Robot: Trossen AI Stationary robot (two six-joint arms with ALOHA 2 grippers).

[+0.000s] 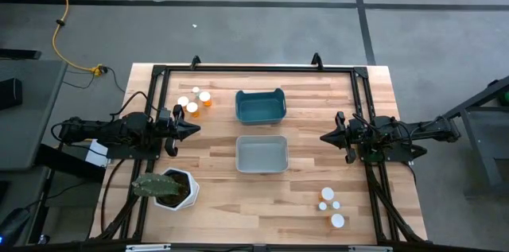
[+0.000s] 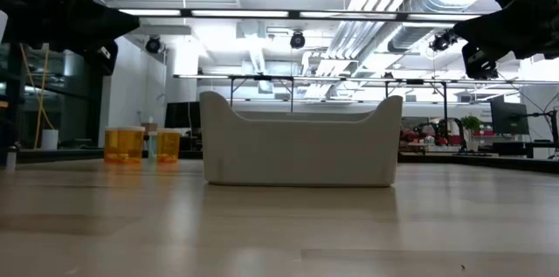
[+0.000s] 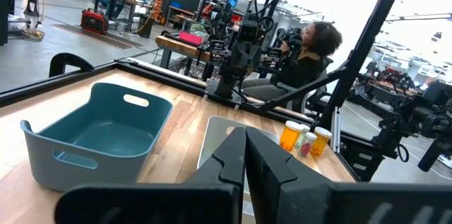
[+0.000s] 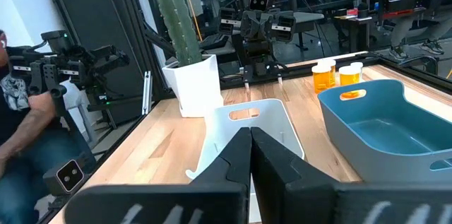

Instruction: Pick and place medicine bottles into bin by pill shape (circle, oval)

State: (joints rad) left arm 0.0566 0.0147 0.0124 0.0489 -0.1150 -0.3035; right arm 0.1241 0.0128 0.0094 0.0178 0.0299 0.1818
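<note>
1. Wooden planks make up the counter (image 1: 318, 180) in the high view. The teal bin (image 1: 260, 106) and the grey bin (image 1: 262, 155) sit one behind the other along the middle line, likely so either arm can reach both. One cluster of medicine bottles (image 1: 195, 102) stands at the far left corner; a second cluster of white-capped bottles (image 1: 332, 206) stands near the right front. The left claw (image 1: 193, 129) and right claw (image 1: 325, 136) point inward from opposite sides, both pressed together and carrying nothing, a waiting pose by my reading. A white hexagonal plant pot (image 1: 176, 190) sits by the left front.

2. Low view: the grey bin (image 2: 301, 141) fills the centre, with orange bottles (image 2: 140, 145) standing upright to its left, farther back. Both arms hang overhead, clear of the surface.

3. Left wrist view: the claw's fingers (image 3: 265, 160) meet tip to tip, aimed across the grey bin (image 3: 99, 143) toward three bottles (image 3: 304, 139) across the counter. A seated person (image 3: 311, 58) is beyond.

4. Right wrist view: closed fingers (image 4: 244, 157) face the grey bin (image 4: 247, 136), the cactus pot (image 4: 194, 83) and orange bottles (image 4: 337, 75) behind the teal bin (image 4: 388, 128).
</note>
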